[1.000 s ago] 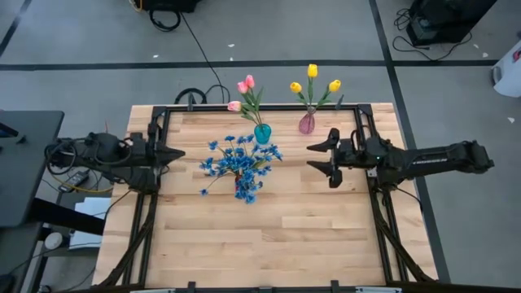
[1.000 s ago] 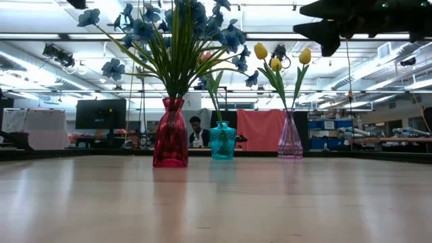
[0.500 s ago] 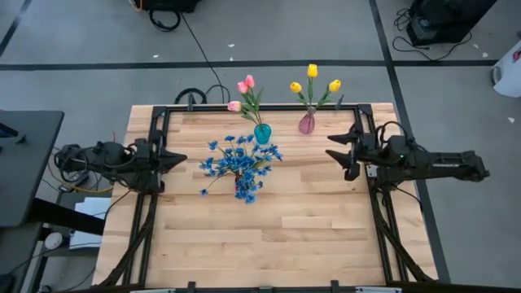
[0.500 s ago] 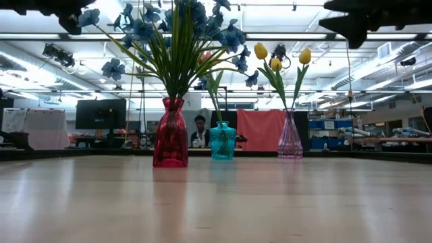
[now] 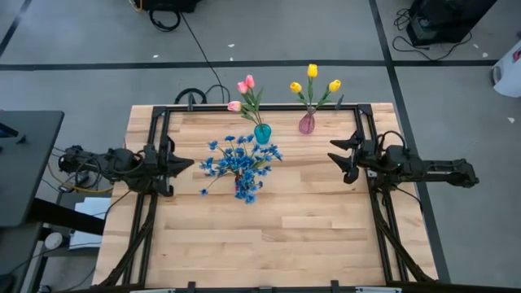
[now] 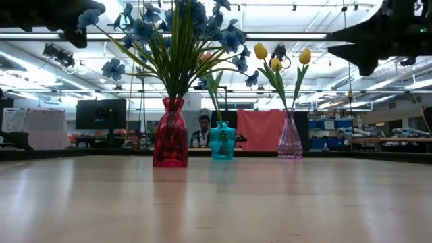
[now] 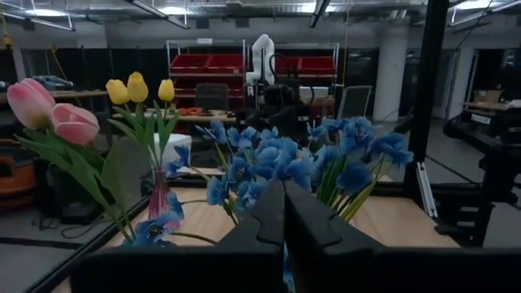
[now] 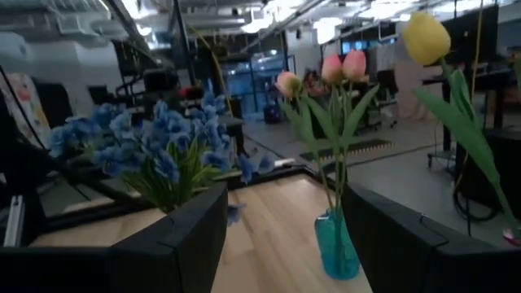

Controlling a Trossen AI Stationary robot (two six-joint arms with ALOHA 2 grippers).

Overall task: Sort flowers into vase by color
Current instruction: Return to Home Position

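Note:
Blue flowers (image 5: 240, 160) stand with their stems in a red vase (image 6: 170, 133) at the table's middle. Pink tulips (image 5: 244, 91) stand in a teal vase (image 5: 262, 133) and yellow tulips (image 5: 313, 81) in a pale purple vase (image 5: 307, 124), both at the far edge. My left gripper (image 5: 190, 164) hovers shut at the left edge, pointing level at the blue flowers (image 7: 277, 163), its fingers (image 7: 284, 203) together. My right gripper (image 5: 335, 156) hovers open at the right edge with nothing between its fingers (image 8: 195, 224), facing the teal vase (image 8: 335, 244).
Black frame rails (image 5: 155, 155) run along the table's left, right and far edges. The near half of the wooden top (image 5: 260, 244) is bare. Cables (image 5: 73, 175) lie beside the left arm. A person (image 6: 204, 128) sits in the room beyond.
My right gripper has drawn back toward the table's right edge, away from the vases, and sunk a little, staying open. My left gripper has sunk lower at the left edge, staying shut. The vases and flowers have kept still.

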